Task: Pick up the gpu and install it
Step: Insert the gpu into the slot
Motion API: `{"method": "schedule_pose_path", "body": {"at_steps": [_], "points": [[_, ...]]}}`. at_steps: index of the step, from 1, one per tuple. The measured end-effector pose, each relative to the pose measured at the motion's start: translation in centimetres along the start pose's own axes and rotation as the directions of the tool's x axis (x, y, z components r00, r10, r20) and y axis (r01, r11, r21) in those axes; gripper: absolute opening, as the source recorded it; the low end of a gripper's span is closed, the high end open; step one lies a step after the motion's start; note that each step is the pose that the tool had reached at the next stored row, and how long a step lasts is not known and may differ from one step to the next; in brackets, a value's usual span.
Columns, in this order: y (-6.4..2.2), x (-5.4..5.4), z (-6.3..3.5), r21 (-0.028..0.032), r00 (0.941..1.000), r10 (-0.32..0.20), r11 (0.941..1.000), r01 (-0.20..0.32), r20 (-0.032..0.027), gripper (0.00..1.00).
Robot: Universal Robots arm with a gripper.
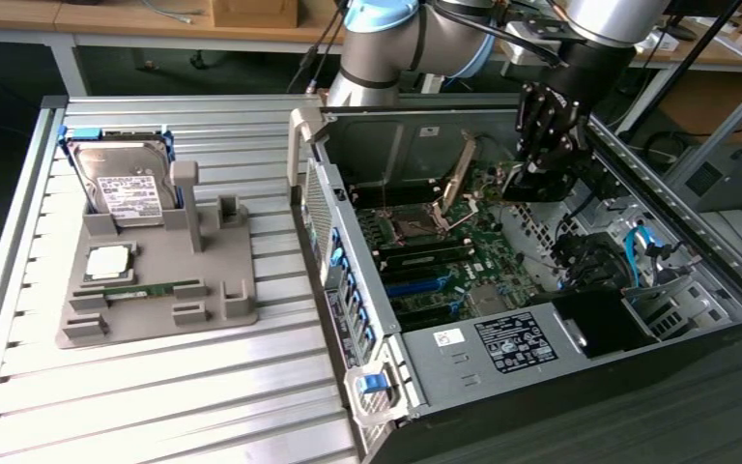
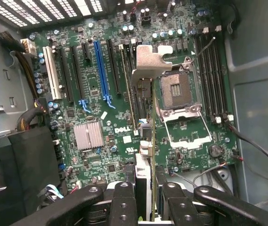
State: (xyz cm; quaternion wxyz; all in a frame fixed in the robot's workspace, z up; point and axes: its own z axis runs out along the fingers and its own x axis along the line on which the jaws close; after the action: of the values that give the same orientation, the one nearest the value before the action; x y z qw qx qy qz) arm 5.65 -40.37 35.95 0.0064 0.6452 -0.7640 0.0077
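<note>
My gripper hangs inside the open computer case, above the motherboard. It is shut on the gpu, a thin dark card seen edge-on between my fingers. The card's silver end bracket points away from the wrist. In the wrist view the card hangs over the motherboard, between the long blue slot and the open CPU socket. In the exterior view the gpu shows as a dark piece below my fingers, held clear of the board.
A grey fixture on the slatted table holds a silver hard drive, a square chip and a green memory stick. The socket lever stands upright. Blue cables and case walls lie close around.
</note>
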Motion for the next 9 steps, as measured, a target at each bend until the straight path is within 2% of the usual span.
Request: {"method": "schedule_pose_path", "body": {"at_steps": [9], "points": [[0.00,0.00,0.01,0.0004,0.9998,-0.021,0.9998,0.021,0.0000,0.27]]}}
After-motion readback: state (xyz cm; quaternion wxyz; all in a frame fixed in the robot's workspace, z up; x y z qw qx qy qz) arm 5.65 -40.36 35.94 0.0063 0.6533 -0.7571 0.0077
